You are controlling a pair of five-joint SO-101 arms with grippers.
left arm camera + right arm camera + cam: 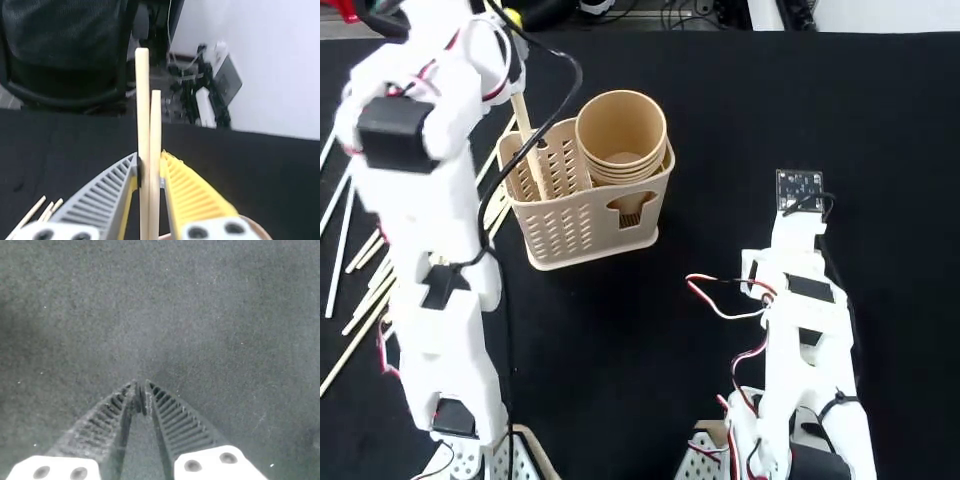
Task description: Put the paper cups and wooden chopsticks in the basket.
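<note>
My left gripper (pixel 149 167) is shut on a pair of wooden chopsticks (pixel 148 145), which stand upright between its grey and yellow fingers. From above, those chopsticks (pixel 527 140) slant down into the left compartment of the beige perforated basket (pixel 582 220). A stack of brown paper cups (pixel 621 135) sits in the basket's right part. More wooden chopsticks (pixel 360 290) lie scattered on the black cloth at the left edge, partly hidden by the left arm. My right gripper (pixel 140 392) is shut on nothing, just above bare cloth at the right of the table.
The right arm (pixel 800 330) rests folded at the lower right, with red and white wires beside it. Black cloth (pixel 840 120) covers the table. A chair and cables stand beyond the table's far edge.
</note>
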